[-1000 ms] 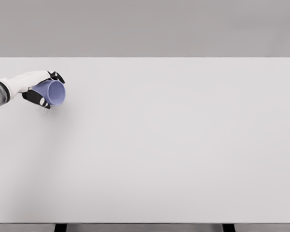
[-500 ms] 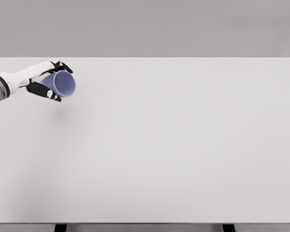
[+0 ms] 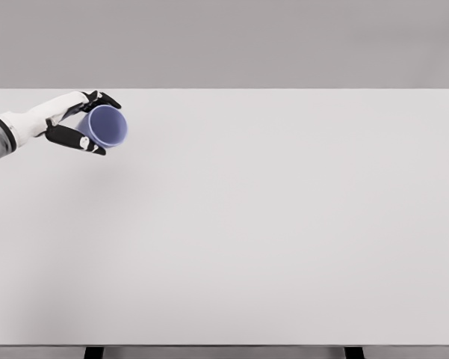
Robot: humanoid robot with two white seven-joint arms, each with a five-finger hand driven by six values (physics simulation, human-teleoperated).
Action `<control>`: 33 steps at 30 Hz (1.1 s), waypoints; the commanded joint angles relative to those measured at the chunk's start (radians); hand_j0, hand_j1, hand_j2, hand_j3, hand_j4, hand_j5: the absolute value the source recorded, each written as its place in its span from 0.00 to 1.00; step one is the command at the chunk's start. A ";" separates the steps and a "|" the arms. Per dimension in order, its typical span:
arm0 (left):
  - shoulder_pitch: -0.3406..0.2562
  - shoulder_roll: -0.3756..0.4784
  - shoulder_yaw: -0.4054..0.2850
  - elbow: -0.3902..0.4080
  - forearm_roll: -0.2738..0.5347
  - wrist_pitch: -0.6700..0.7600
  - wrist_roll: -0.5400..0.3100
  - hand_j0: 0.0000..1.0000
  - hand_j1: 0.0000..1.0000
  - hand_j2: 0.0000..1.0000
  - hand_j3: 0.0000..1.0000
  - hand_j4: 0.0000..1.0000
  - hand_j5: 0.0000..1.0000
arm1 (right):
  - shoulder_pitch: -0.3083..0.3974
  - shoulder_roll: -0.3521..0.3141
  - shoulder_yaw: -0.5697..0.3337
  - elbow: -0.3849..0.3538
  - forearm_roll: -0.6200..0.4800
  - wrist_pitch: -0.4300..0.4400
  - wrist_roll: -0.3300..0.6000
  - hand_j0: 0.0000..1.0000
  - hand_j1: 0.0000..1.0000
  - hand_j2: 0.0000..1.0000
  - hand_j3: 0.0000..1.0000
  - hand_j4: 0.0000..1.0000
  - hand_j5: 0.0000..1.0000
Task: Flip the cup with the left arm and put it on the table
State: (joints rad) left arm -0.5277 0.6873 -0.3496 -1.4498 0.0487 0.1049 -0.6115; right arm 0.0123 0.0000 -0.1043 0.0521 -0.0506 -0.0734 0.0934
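Left hand holds cup, far-left of bench.
Left hand (image 3: 73, 123) has its fingers (image 3: 76, 139) curled around the purple cup (image 3: 104, 126), tipped on its side, mouth facing right and toward camera, over the white bench (image 3: 269, 224).

white table (image 3: 284, 224), plain grey wall (image 3: 224, 41)

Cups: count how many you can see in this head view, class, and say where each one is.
1. The purple plastic cup is at the far left of the white table, gripped in the left hand, mouth facing the camera.
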 commanded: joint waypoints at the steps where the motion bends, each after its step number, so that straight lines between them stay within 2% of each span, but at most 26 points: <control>1: 0.000 -0.003 0.001 0.012 0.054 -0.004 0.001 0.58 0.58 0.58 0.58 0.58 0.58 | 0.000 0.000 0.000 0.000 0.000 0.000 0.000 1.00 1.00 1.00 1.00 1.00 1.00; 3: 0.000 -0.008 0.001 0.022 0.063 -0.031 0.001 0.58 0.58 0.58 0.58 0.58 0.58 | 0.000 0.000 0.000 0.000 0.000 0.000 0.000 1.00 1.00 1.00 1.00 1.00 1.00; 5: -0.002 -0.023 0.000 0.074 0.089 -0.117 0.001 0.58 0.58 0.58 0.58 0.58 0.58 | 0.000 0.000 0.000 0.000 0.000 0.000 0.000 1.00 1.00 1.00 1.00 1.00 1.00; 8: 0.002 -0.025 0.000 0.078 0.151 -0.157 0.001 0.58 0.58 0.58 0.58 0.58 0.58 | 0.000 0.000 0.000 0.000 0.000 0.000 0.000 1.00 1.00 1.00 1.00 1.00 1.00; 14: 0.005 -0.037 -0.011 0.095 0.214 -0.289 0.001 0.59 0.59 0.59 0.59 0.59 0.59 | 0.000 0.000 0.000 0.000 0.000 0.000 0.000 1.00 1.00 1.00 1.00 1.00 1.00; 17: 0.005 -0.038 -0.014 0.095 0.276 -0.297 0.001 0.59 0.59 0.59 0.59 0.59 0.59 | 0.000 0.000 0.000 0.000 0.000 0.000 0.000 1.00 1.00 1.00 1.00 1.00 1.00; 19: 0.029 -0.038 -0.020 0.095 0.313 -0.303 0.001 0.59 0.59 0.59 0.59 0.59 0.59 | 0.000 0.000 0.000 0.000 0.000 0.000 0.000 1.00 1.00 1.00 1.00 1.00 1.00; 29: 0.075 -0.077 -0.034 0.097 0.421 -0.301 0.001 0.59 0.59 0.59 0.59 0.59 0.59 | 0.000 0.000 0.000 0.000 0.000 0.000 0.000 1.00 1.00 1.00 1.00 1.00 1.00; 33: 0.092 -0.111 -0.028 0.134 0.453 -0.304 0.001 0.58 0.58 0.58 0.58 0.58 0.58 | 0.000 0.000 0.000 0.000 0.000 0.000 0.000 1.00 1.00 1.00 1.00 1.00 1.00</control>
State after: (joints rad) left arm -0.4357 0.5934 -0.3808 -1.3306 0.4790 -0.1982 -0.6112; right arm 0.0123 0.0000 -0.1043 0.0521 -0.0506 -0.0736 0.0934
